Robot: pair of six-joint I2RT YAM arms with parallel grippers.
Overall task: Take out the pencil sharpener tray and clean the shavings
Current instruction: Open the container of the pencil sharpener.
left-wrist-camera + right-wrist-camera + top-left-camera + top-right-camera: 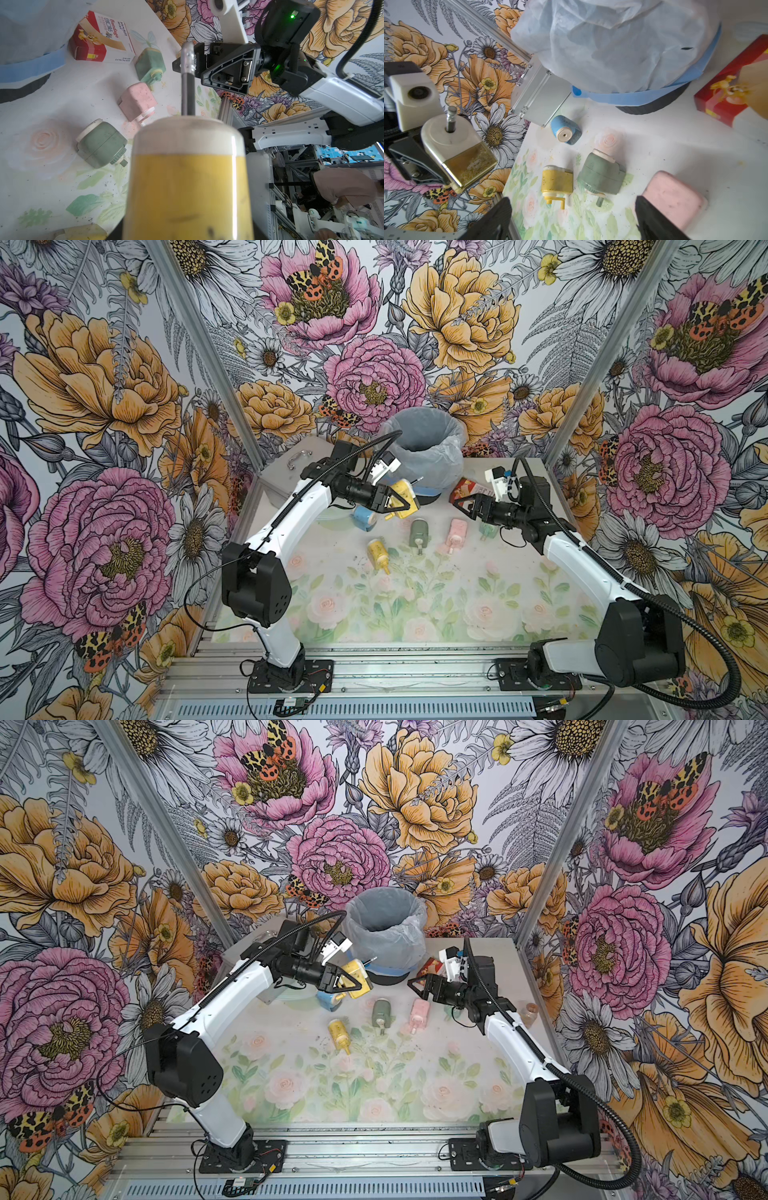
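Though the yellow sharpener (187,187) blocks the lower middle of my left wrist view, a top view shows my left gripper (401,504) clamped on it, up off the mat (374,614) beside the lined bin (428,460). Its amber tray (471,164) sits in the body; the embossed text is unreadable. My right gripper (459,506) gapes empty near the red box (101,35), which reads "HYNAUT Bandage". Shavings (591,207) speckle the mat around the other sharpeners (602,176).

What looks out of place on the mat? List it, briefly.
Dark shavings are scattered loose across the floral mat, around the fallen yellow sharpener, dark green sharpener and pink sharpener, which all lie tipped on their sides rather than standing.
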